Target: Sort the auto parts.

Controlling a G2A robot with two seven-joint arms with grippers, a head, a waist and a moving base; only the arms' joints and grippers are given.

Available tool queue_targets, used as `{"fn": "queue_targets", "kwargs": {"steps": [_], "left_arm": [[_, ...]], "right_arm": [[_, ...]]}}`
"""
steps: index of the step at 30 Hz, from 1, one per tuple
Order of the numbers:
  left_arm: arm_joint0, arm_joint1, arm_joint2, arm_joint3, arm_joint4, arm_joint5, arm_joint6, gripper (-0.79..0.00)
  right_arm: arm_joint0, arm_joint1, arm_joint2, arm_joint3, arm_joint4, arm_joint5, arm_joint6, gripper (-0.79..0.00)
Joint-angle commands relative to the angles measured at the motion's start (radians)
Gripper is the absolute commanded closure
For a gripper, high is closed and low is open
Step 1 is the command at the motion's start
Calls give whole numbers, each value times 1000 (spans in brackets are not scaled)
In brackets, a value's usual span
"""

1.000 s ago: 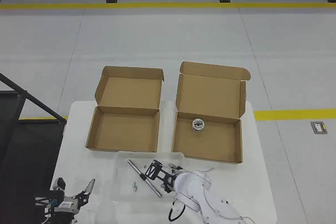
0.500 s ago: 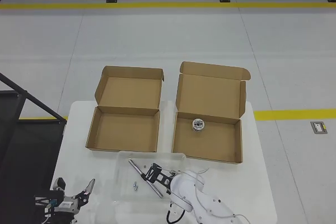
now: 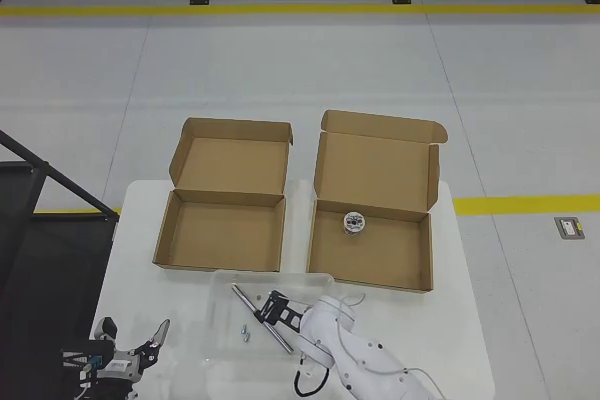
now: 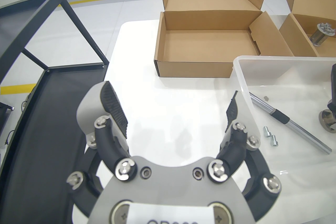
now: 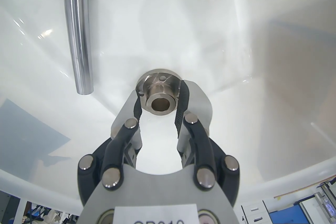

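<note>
A clear plastic bin (image 3: 270, 276) at the table's front holds a chrome rod (image 3: 248, 306) with a black sleeve, two small bolts (image 3: 244, 330) and a bronze flanged bushing (image 5: 158, 96). My right gripper (image 5: 159, 100) is low inside the bin, beside the rod's end, with its fingers closing around the bushing's neck. It also appears from above as the right gripper (image 3: 273, 305). My left gripper (image 4: 170, 96) hangs open and empty over the table's front left corner, left of the bin. A silver geared part (image 3: 353, 221) stands in the right cardboard box (image 3: 380, 262).
The left cardboard box (image 3: 220, 235) is open with nothing inside, and both box lids stand up at the back. A black metal frame (image 4: 39, 104) borders the table on the left. Bare white tabletop (image 4: 147, 104) lies between the left gripper and the boxes.
My right arm has shifted a little to the left over the bin, its gripper settling by the rod. The left gripper has not moved.
</note>
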Motion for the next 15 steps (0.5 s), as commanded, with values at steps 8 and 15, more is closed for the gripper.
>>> {"fn": "queue_targets", "kwargs": {"steps": [8, 15], "left_arm": [[0, 0, 0, 0, 0, 0, 0, -785], [0, 0, 0, 0, 0, 0, 0, -785]], "right_arm": [[19, -15, -3, 33, 10, 1, 19, -243], [35, -25, -2, 54, 14, 6, 24, 0]]}}
